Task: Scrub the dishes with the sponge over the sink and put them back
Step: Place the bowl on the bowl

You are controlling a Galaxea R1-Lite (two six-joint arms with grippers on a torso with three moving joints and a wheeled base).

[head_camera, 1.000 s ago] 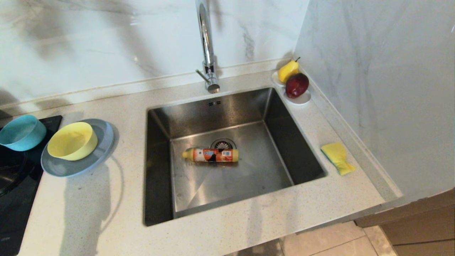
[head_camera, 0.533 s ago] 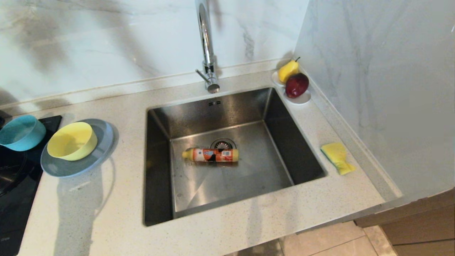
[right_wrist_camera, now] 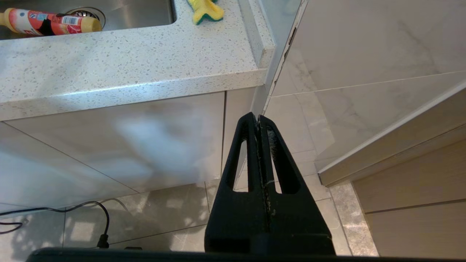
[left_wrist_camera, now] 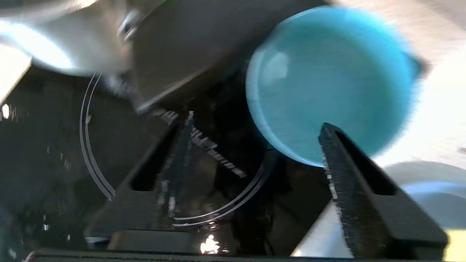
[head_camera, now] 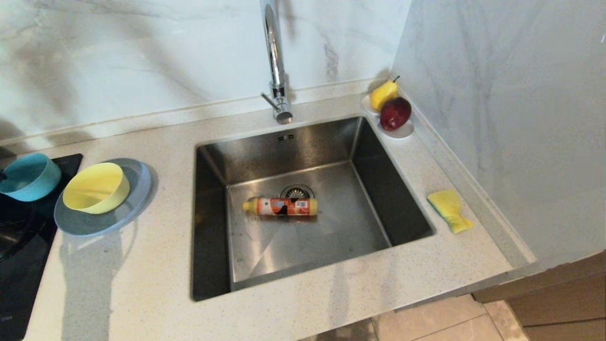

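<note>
While we hold our left gripper [left_wrist_camera: 255,134] spread above the blue bowl [left_wrist_camera: 327,83], sponge [head_camera: 450,210] beside the sink [head_camera: 303,208], right gripper [right_wrist_camera: 258,120] pressed together off the counter's front corner.

Teal bowl [head_camera: 29,176] upright at far left, on the black cooktop's edge. Yellow bowl [head_camera: 96,187] upright on the grey-blue plate [head_camera: 137,189], which lies flat on the counter left of the sink [head_camera: 369,156]. Steel sink, square, round drain. Yellow sponge [head_camera: 449,210], green underside, lies on the counter right of the sink.
</note>
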